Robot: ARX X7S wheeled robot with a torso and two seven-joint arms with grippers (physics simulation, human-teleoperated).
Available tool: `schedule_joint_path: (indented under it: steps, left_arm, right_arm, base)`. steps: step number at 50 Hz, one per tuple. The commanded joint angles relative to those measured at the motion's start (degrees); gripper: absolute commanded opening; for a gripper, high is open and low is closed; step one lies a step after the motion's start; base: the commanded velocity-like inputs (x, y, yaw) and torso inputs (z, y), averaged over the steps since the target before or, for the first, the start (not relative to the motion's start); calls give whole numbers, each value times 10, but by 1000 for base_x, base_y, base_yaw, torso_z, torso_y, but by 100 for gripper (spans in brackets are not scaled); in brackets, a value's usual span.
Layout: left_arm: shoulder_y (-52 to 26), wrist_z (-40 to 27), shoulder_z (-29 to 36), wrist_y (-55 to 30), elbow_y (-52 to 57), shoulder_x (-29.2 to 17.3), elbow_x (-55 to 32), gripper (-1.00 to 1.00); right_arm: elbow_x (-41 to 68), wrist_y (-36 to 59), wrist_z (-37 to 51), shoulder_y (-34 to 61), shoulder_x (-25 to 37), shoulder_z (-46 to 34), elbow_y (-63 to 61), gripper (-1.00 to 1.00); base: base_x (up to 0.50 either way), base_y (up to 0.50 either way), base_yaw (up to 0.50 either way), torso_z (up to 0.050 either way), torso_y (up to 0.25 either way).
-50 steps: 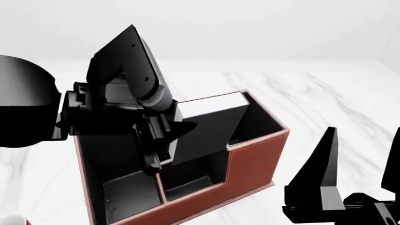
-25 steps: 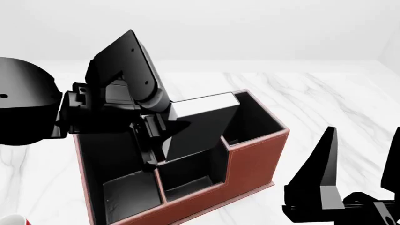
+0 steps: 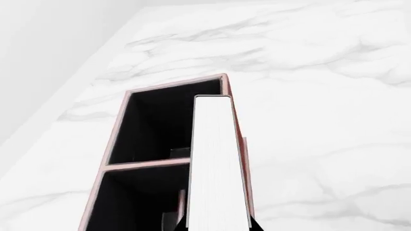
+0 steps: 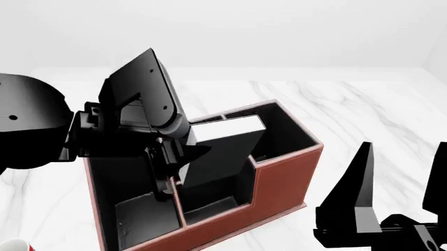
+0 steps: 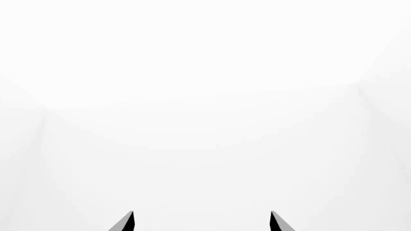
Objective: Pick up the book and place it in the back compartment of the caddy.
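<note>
My left gripper [image 4: 180,161] is shut on the black book [image 4: 222,154], which is tilted with its white page edges [image 4: 227,127] facing up. The book's lower end is not yet inside the tall back part of the reddish-brown caddy [image 4: 288,180]. In the left wrist view the book [image 3: 218,163] runs along one long wall of the caddy [image 3: 168,86], crossing a thin divider [image 3: 144,165]. Only the dark finger bases of the left gripper [image 3: 218,227] show there. My right gripper [image 4: 394,196] hangs open beside the caddy with nothing in it; its fingertips [image 5: 128,220] face blank white.
White marble tabletop [image 4: 363,115] surrounds the caddy. A sliver of a red-and-white mug [image 4: 12,246] shows at the lower left corner. The caddy's low front compartments [image 4: 143,217] hold nothing I can see.
The left gripper has carried the book downward, closer to the caddy, and slightly toward me. The right arm has barely moved.
</note>
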Motion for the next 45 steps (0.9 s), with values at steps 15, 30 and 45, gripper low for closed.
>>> schedule_joint_path:
  steps: [15,30,45]
  left_arm:
    - [28,1,-23,44,17,13,16,-100]
    - [74,2,-33,94,13,2,32,-100]
    - [88,6,-26,106,8,-10,49,-100]
  right_arm:
    - [-10,-2,-9,1,-7,8,3,100]
    - [-10,-1,-6,1,-5,7,3,100]
    - [-10,-2,-5,3,-4,5,7,100]
  base:
    - [0,0,0,1,1]
    - [0,0,0,0,1]
    - [0,0,0,1,1]
